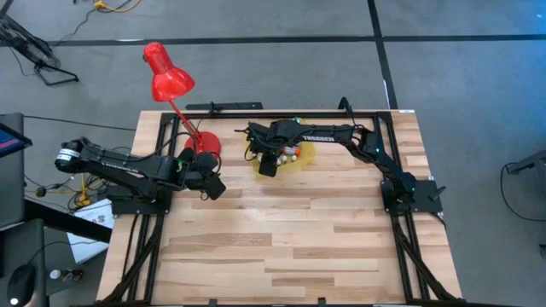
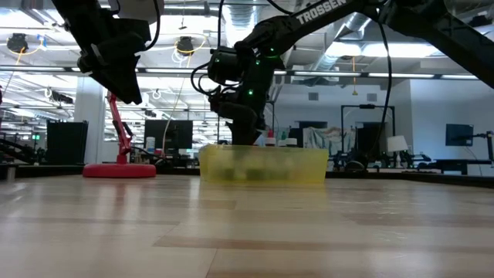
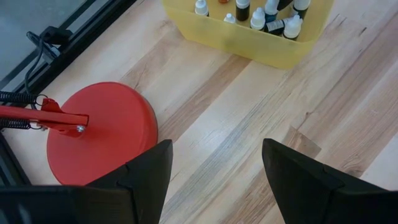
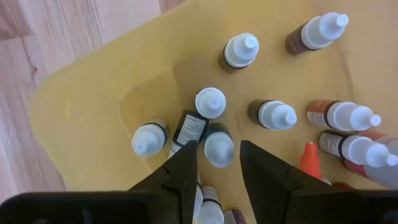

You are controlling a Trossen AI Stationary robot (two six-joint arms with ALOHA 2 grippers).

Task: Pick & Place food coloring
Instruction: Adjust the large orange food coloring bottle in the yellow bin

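Several tiny food coloring bottles [image 4: 273, 114] with white caps, dark, red and orange, stand or lie in a translucent yellow tray [image 1: 307, 154] at the table's far middle, also seen in the left wrist view as bottles [image 3: 258, 17]. My right gripper [image 4: 219, 155] reaches down into the tray [image 4: 81, 124], part open above the bottles. My left gripper [image 3: 216, 168] hangs open above bare wood to the tray's left, near the lamp base, holding nothing. My right gripper pinches nothing, with one white-capped bottle seen between the two parted fingers, coming from above and pointing down into the tray. The bottle stands about upright.
A red desk lamp stands with its round base [image 1: 205, 143] on the table's far left, just left of the tray; its arm slants up to the head [image 1: 167, 77]. Black frame rails run along the table's left, right and far edges. Bare wood fills the near half.
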